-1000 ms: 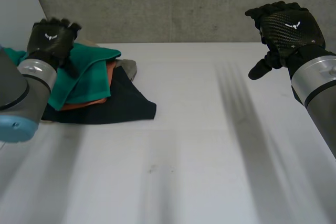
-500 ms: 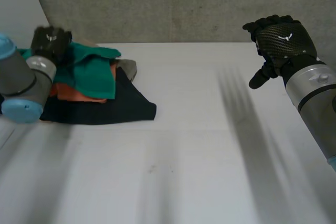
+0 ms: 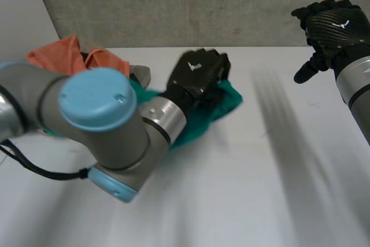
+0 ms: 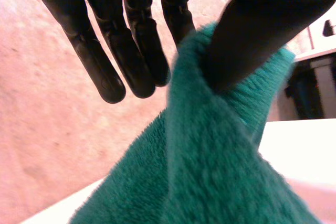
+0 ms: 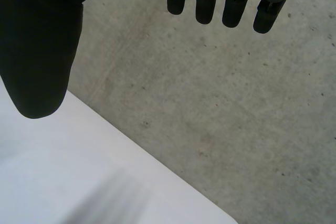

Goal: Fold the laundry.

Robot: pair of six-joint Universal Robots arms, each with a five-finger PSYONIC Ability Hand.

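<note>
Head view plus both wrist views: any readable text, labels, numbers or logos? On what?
No words or numbers readable anywhere.
Black left hand: white winged emblem on its back, no lettering.
Black right hand: same emblem, no lettering.
Green terry towel in the left hand: no tag or print visible.

My left hand [image 3: 199,73] was over the middle of the desk [image 3: 260,189], pinching the towel [image 3: 222,103], which lay beneath it and ran back under my arm. The pile of laundry [image 3: 63,56] sat at the desk's far left. My right hand [image 3: 334,27] hung above the far right corner, by the wall [image 3: 173,4], well apart from the towel.
</note>
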